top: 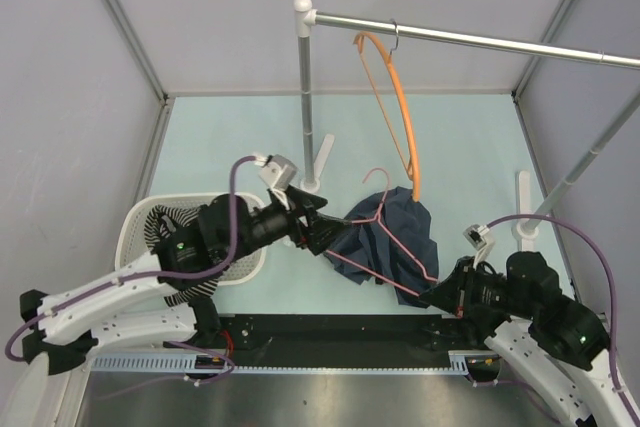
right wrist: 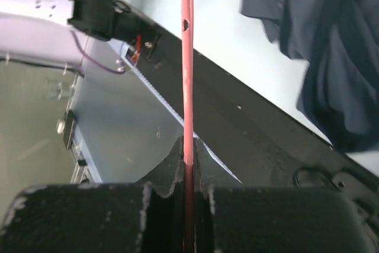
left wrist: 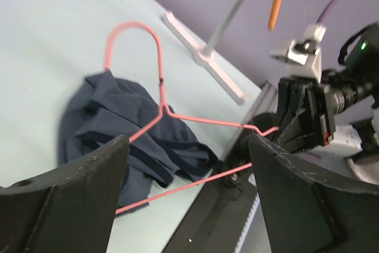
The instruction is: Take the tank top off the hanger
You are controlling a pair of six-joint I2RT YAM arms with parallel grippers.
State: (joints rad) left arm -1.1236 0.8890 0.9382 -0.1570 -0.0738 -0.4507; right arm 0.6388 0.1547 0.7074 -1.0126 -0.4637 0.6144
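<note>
Both arms are reaching in toward a pink wire hanger [right wrist: 188,75] while the tank top [top: 163,221] is lying apart from it.

At far left a black-and-white striped garment is sitting bunched in the white basket [top: 128,237]. The left arm is stretching over that basket toward the middle, and the left gripper [top: 322,228] is spreading wide with nothing in it, facing the navy tank top [top: 400,222]. Behind, the orange hanger [top: 403,107] is hanging from the rail [top: 480,42]. The right arm is crouching low at the near edge, with the right gripper [top: 437,294] pinching the pink wire.
</note>
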